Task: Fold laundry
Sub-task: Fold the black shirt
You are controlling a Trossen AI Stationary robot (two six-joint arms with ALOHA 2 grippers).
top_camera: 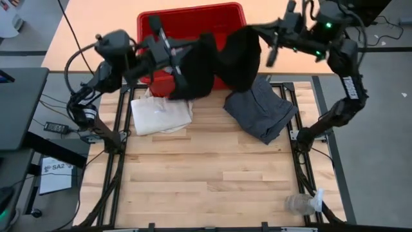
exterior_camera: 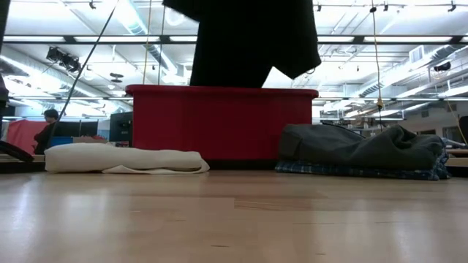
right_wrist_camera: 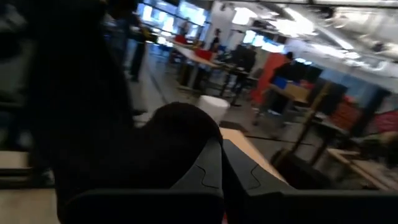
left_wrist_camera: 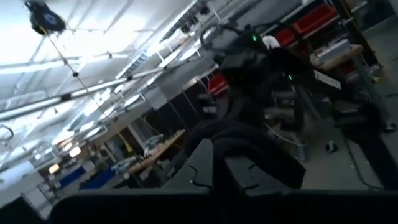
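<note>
Wooden planks make up the bench (top_camera: 206,174), framed by dark rails, with a red bin (top_camera: 192,26) standing at its far edge. Behind it, the low view shows a bright workshop hall with ceiling lights and a person seated far off at the left.

Both arms are raised above the far side of the bench with a black garment (top_camera: 219,64) strung between them. The left claw (top_camera: 172,59) is pinched tight on one end of the black cloth, which droops in a fold in front of the bin. The right claw (top_camera: 269,46) is closed on the other end, and from there the cloth hangs down in a second, wider fold. In the low view the garment (exterior_camera: 252,40) dangles from above, its lower edge level with the bin's rim (exterior_camera: 219,91). Each wrist view shows that arm's fingers (left_wrist_camera: 214,168) pressed together with dark fabric (right_wrist_camera: 124,143) bunched between and behind them.

Under the right arm lies a dark grey garment (top_camera: 261,113), loosely heaped on top of a blue plaid one (exterior_camera: 365,173), whose edge peeks out beneath it. Under the left arm, near the bin, a cream folded cloth (top_camera: 161,115) lies flat. A clear plastic bottle (top_camera: 301,204) lies at the near right corner, well apart from everything else.
</note>
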